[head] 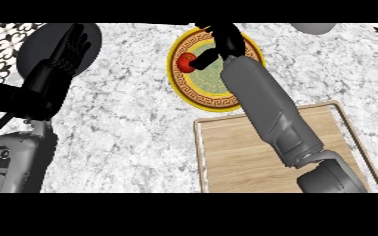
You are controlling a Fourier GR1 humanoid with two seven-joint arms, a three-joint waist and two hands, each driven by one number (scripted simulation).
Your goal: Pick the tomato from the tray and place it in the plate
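The red tomato (185, 61) lies on the left part of the round plate (193, 93), which has a yellow patterned rim and a green centre. My right hand (227, 39) hangs over the plate with its forearm crossing the plate's right half. Its thumb (206, 58) reaches down-left and touches the tomato's right side, while the fingers point away toward the plate's far rim, apart from the tomato. The wooden tray (229, 155) sits just in front of the plate at the lower right, with nothing showing on its bare boards. My left hand (70, 47) rests open at the upper left, fingers up.
A dark grey round object (40, 42) lies behind the left hand at the counter's far left. A light grey rounded object (314, 27) shows at the top edge, right of the plate. White marbled counter (125, 120) spreads between the left arm and the tray.
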